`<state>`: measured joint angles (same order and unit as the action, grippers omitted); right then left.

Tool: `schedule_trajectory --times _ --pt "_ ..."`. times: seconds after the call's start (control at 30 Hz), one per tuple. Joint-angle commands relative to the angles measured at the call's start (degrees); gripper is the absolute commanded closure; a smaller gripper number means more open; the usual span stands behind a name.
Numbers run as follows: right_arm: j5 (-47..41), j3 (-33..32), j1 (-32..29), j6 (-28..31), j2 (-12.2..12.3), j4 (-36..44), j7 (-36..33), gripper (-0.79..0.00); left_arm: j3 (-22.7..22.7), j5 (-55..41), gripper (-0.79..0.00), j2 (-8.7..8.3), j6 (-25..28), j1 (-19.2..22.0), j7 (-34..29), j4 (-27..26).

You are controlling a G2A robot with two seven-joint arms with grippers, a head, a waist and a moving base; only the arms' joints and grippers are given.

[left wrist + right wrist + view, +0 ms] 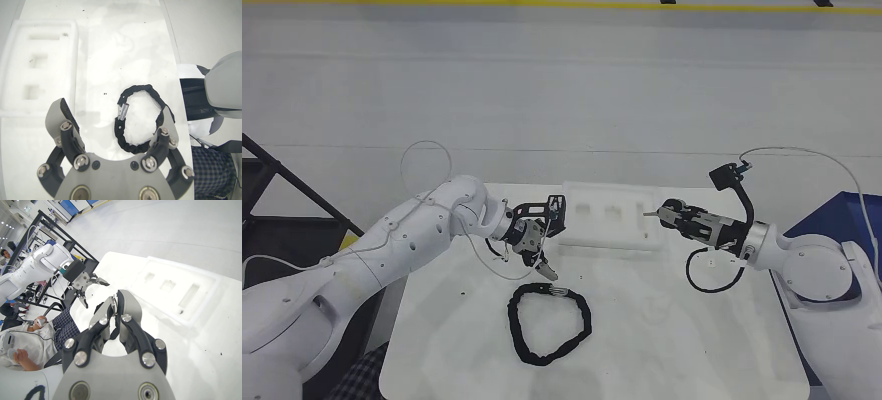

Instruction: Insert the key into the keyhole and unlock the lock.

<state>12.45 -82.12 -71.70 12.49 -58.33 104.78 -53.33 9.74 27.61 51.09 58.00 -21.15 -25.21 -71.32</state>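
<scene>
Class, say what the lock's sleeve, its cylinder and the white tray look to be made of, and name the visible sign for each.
The sleeve looks like black woven fabric, probably over a chain: it is matte and wrinkled, with frayed ends. The cylinder looks like polished metal, likely steel, given its bright mirror-like highlights. The tray seems to be white foam: it has a soft matte surface, thick rounded walls and cut pockets.

White worktop (pixel 672 330), rounded corners, a few dark specks (pixel 105 93) on it. A white foam tray (pixel 612 232) with three rectangular recesses lies at the far edge, about midway. Nearer the front edge, left of centre, a black chain lock (pixel 547 322) lies looped, its silver cylinder (pixel 124 111) joining the ends.
</scene>
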Motion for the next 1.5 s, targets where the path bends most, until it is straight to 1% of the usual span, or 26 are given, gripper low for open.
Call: schedule_trajectory --times 0.0,0.2,0.23,0.3,0.4,0.47,0.53,0.6,0.7,0.77,0.87,0.97,1.1,1.27,1.47 --pt "0.0 0.0 0.0 0.0 0.0 0.0 0.0 0.0 0.0 0.0 -0.785 0.0 0.0 0.0 0.0 0.0" --pt "0.0 0.0 0.0 0.0 0.0 0.0 0.0 0.0 0.0 0.0 -0.785 0.0 0.0 0.0 0.0 0.0" --pt "0.0 0.0 0.0 0.0 0.0 0.0 0.0 0.0 0.2 0.1 -0.785 0.01 -0.7 -0.3 0.5 -0.2" --pt "0.0 0.0 0.0 0.0 0.0 0.0 0.0 0.0 1.2 1.8 -0.785 -0.14 -1.7 -1.4 2.9 -0.1" --pt "0.0 0.0 0.0 0.0 0.0 0.0 0.0 0.0 2.5 5.4 -0.785 -0.51 -1.5 -3.6 7.2 1.5" --pt "0.0 0.0 0.0 0.0 0.0 0.0 0.0 0.0 3.5 8.2 -0.785 -0.73 0.0 -4.9 11.4 1.1" --pt "0.0 0.0 0.0 0.0 0.0 0.0 0.0 0.0 4.0 14.6 -0.785 -1.13 0.0 -6.2 16.4 0.0" --pt "0.0 0.0 0.0 0.0 0.0 0.0 0.0 0.0 5.3 21.4 -0.785 -1.66 -0.4 -7.3 22.5 1.9" --pt "0.0 0.0 0.0 0.0 0.0 0.0 0.0 0.0 6.7 29.9 -0.785 -2.03 -0.1 -10.0 33.4 2.6" --pt "0.0 0.0 0.0 0.0 0.0 0.0 0.0 0.0 7.2 36.6 -0.785 -2.13 -0.8 -11.5 40.4 2.8" --pt "0.0 0.0 0.0 0.0 0.0 0.0 0.0 0.0 6.7 45.2 -0.785 -1.96 -0.4 -13.6 49.9 4.3" --pt "0.0 0.0 0.0 0.0 0.0 0.0 0.0 0.0 5.5 50.6 -0.785 -1.09 0.0 -14.2 55.0 6.7" --pt "0.0 0.0 0.0 0.0 0.0 0.0 0.0 0.0 4.0 54.1 -0.785 0.85 0.0 -14.2 59.0 10.2" --pt "0.0 0.0 0.0 0.0 0.0 0.0 0.0 0.0 2.3 57.4 -0.785 3.36 0.0 -13.7 61.2 14.1" --pt "0.0 0.0 0.0 0.0 0.0 0.0 0.0 0.0 0.3 62.0 -0.785 5.89 0.0 -12.9 65.1 17.7"
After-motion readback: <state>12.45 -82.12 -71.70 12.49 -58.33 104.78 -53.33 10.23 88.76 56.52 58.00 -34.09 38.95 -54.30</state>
